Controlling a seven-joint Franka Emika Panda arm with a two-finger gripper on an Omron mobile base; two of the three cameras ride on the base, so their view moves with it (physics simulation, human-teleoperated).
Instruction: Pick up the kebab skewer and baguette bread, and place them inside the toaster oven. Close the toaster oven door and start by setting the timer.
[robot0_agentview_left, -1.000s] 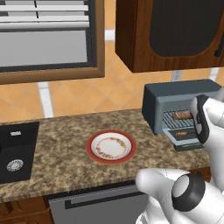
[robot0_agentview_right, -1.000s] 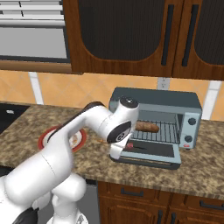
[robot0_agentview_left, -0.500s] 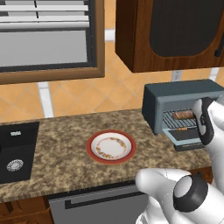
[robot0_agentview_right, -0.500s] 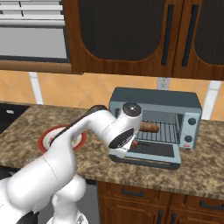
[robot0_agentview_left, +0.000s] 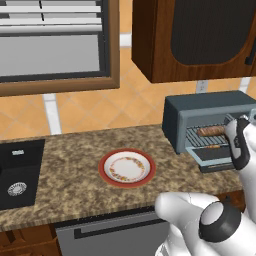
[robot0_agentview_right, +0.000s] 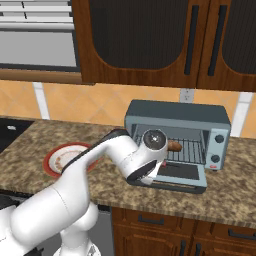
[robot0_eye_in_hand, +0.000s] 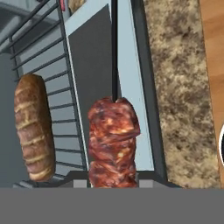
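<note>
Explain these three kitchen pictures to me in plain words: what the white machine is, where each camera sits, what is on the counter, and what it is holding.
The white machine is a robot arm with a two-finger gripper, in a computer-rendered kitchen. Two pictures come from cameras on its base, behind the arm to its left and right; the third comes from a camera on the hand, looking along the gripper.

On the speckled stone counter lie a red-rimmed white plate, bare of food, and a boxy blue-grey toaster oven with its drop-down glass door open. A black sink is set in at the left.

The golden-brown scored baguette already lies on the oven's wire rack. The gripper is shut on the kebab skewer of reddish-brown meat chunks, holding it over the open door, beside the bread.
</note>
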